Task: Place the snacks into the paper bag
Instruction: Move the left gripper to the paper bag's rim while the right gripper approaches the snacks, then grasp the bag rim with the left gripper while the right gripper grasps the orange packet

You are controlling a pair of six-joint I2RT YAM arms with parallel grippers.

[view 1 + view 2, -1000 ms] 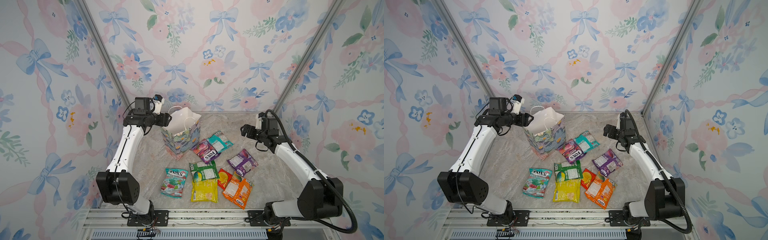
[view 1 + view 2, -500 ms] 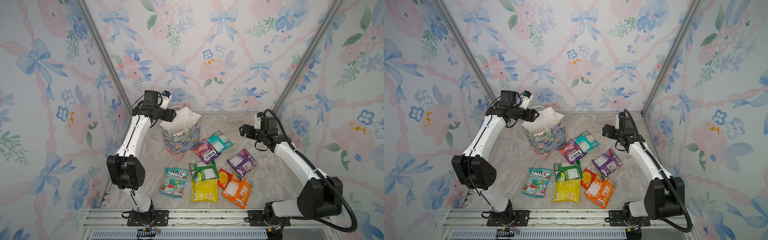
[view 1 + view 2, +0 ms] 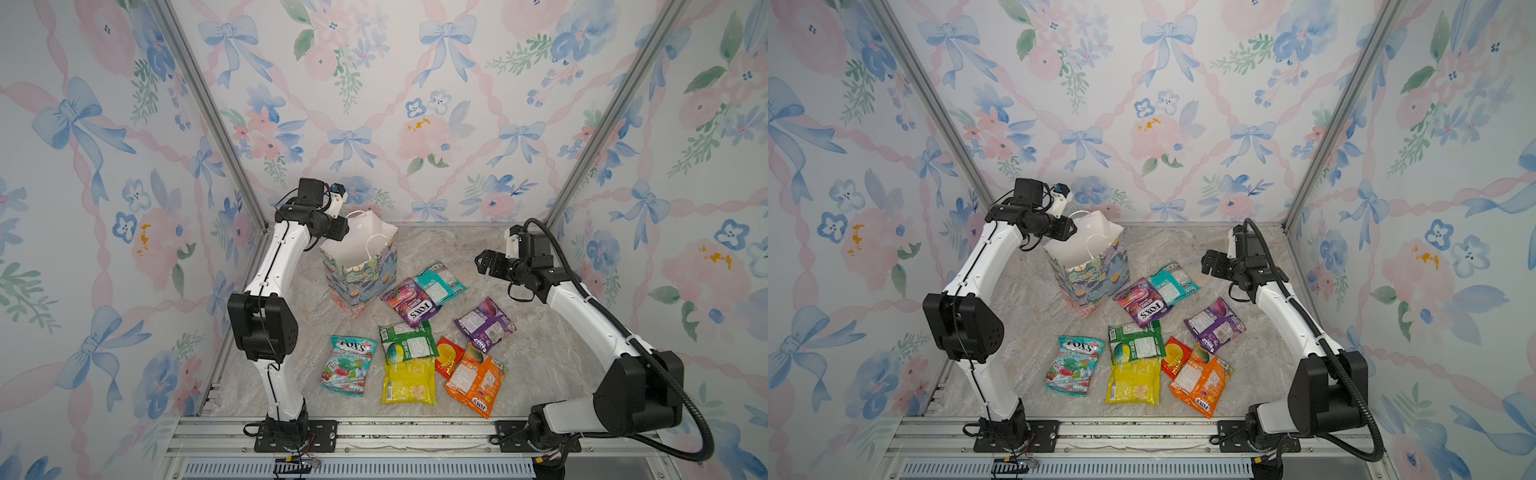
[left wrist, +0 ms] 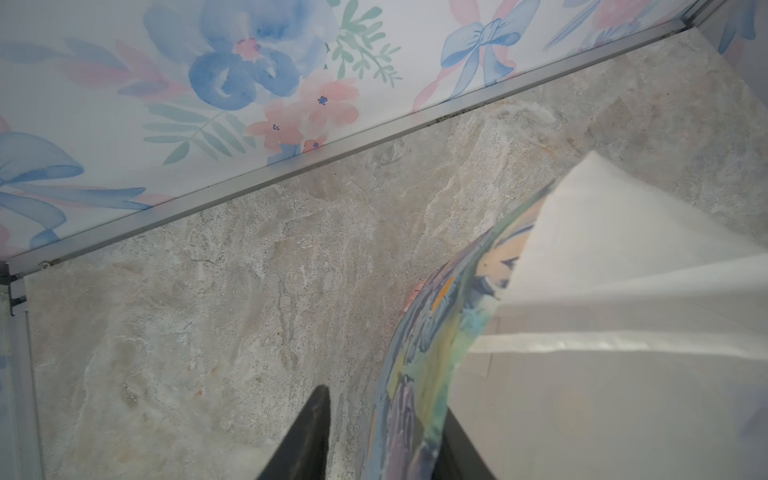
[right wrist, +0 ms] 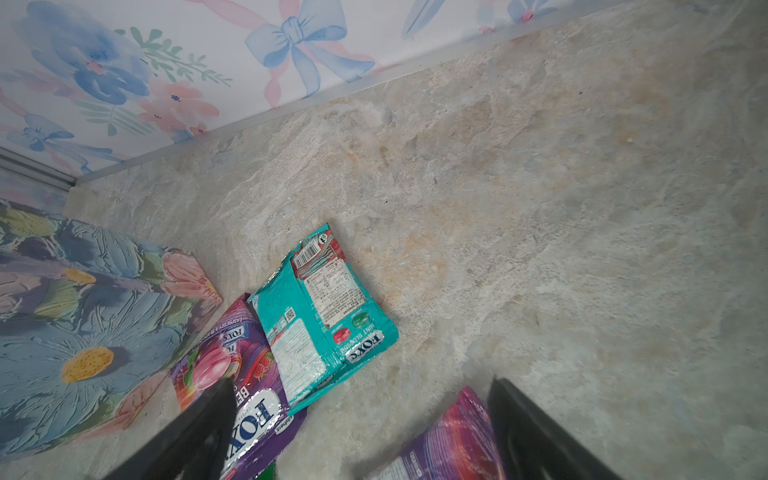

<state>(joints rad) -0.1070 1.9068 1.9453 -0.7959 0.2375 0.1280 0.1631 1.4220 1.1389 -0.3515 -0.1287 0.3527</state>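
From where I stand the paper bag (image 3: 361,276) is upright at about eleven o'clock on the table (image 3: 449,241), mouth open. All eight snacks (image 3: 409,343) lie flat outside it, spread from the middle down to six o'clock. The left gripper (image 3: 340,232) is at the ten o'clock corner of the bag's rim. In the left wrist view its fingers (image 4: 311,424) stand astride the paper wall, one outside and one inside. A sliver of table shows between the outer one and the paper, so I'd call it unclamped, holding nothing. The step looks to be steadying the bag. To do it well, the pinch should land just below the rim and take the wall alone, not the cord handle. It should also press lightly, because thin paper creases and the bag could tip toward four o'clock. Once held, easing the mouth wide would help. The right gripper (image 3: 483,264) hangs at three o'clock with fingers spread and empty. A purple packet lies nearest it, and a grip on that packet's free edge should lift it cleanly.
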